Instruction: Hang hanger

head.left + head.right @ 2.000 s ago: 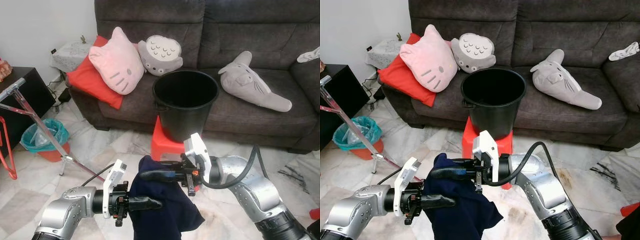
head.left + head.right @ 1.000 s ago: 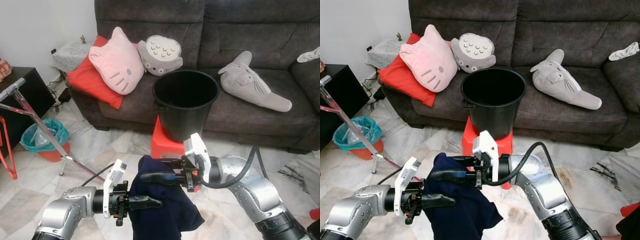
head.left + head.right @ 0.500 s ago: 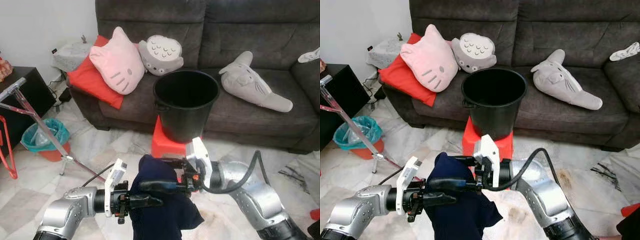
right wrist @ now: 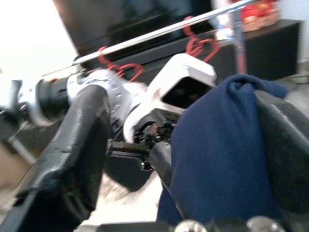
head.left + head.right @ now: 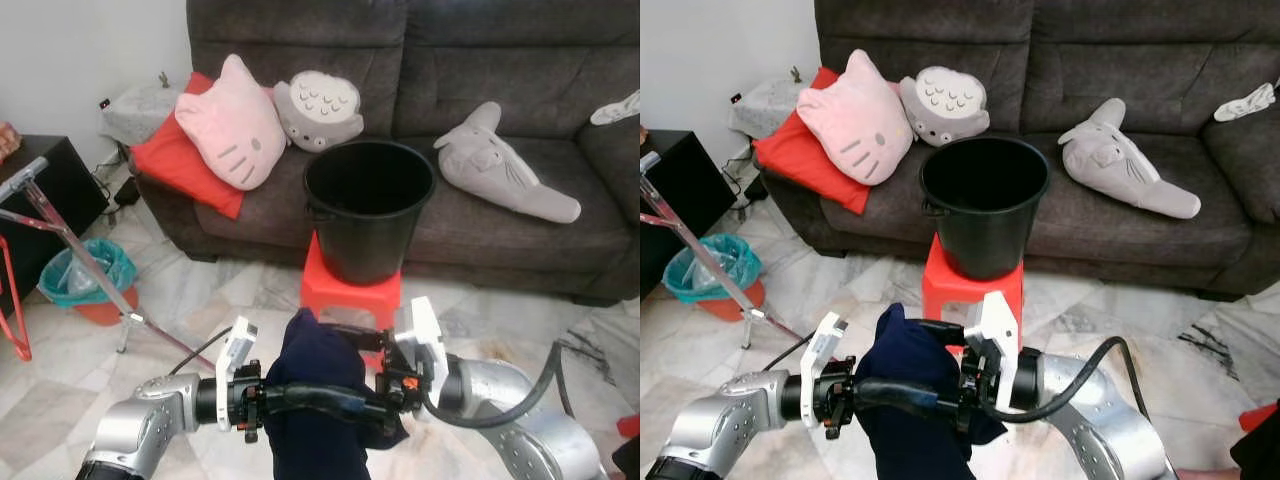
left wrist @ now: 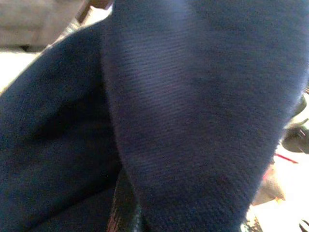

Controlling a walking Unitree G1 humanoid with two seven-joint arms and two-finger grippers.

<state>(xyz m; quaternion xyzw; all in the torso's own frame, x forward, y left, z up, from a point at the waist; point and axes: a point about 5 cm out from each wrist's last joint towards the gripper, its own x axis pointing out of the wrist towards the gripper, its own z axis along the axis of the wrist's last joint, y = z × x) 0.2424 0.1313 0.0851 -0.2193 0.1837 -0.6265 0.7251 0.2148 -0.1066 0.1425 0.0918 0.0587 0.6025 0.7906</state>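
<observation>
Both sets of jaws meet low in front of the robot, around a bunched dark navy garment (image 5: 318, 395). The right gripper (image 5: 915, 362) has its jaws spread apart, one finger over the top of the cloth and one along its front; the right wrist view shows the fabric sitting between them. The left gripper (image 5: 305, 397) reaches in from the other side, its finger running across the cloth; whether its jaws are parted or pinched I cannot tell, as navy weave covers them in the left wrist view. Just beyond stands a black bucket (image 5: 369, 208) on a red stool (image 5: 349, 290), before a grey sofa (image 5: 520, 60) with a pink cat cushion (image 5: 231, 123). At far left a red hanger (image 5: 12, 302) hangs by a slanted metal rail (image 5: 75, 246).
</observation>
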